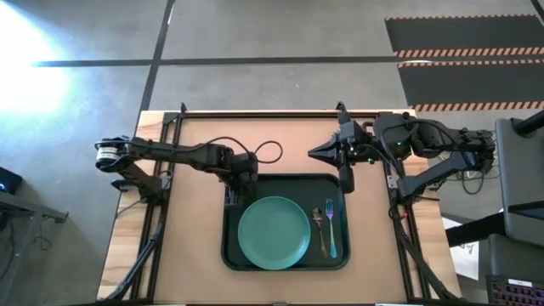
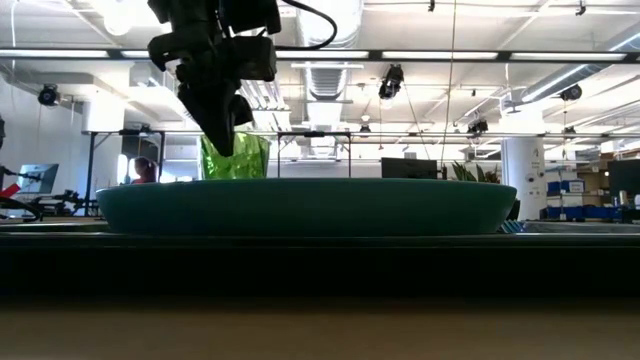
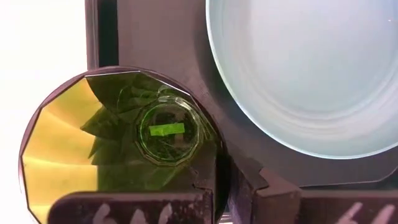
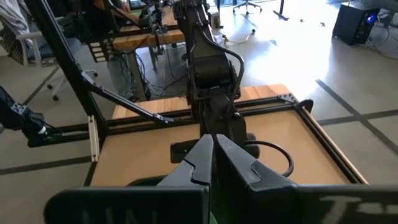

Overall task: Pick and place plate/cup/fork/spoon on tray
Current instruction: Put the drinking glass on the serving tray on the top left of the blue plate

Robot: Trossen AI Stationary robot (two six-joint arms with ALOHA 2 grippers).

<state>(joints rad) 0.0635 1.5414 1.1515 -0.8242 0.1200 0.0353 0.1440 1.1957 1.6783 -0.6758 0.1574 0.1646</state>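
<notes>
The olive-green cup (image 3: 124,137) is upright in my left gripper (image 1: 235,197) over the far-left corner of the dark green tray (image 1: 340,255). It also shows in the low view (image 2: 240,158), its base hidden behind the teal plate (image 2: 300,205). The plate (image 1: 274,232) lies in the tray's middle. The spoon (image 1: 320,224) and the bluish fork (image 1: 331,229) lie side by side in the tray's right part. My right gripper (image 1: 321,151) is shut and empty above the table beyond the tray's far edge; it also shows in the right wrist view (image 4: 212,155). My left gripper holds the cup by its rim wall (image 3: 216,177), one finger (image 3: 137,208) inside the cup and one finger (image 3: 292,199) outside. The fingers come from above, pointing down. The cup stays upright; the plate hides whether its base rests on the tray.
The table's metal frame rails (image 1: 161,204) run along both sides. A black cable loop (image 1: 268,153) sticks out from my left arm, in the air above the table. Bare wood (image 1: 195,255) shows left of the tray.
</notes>
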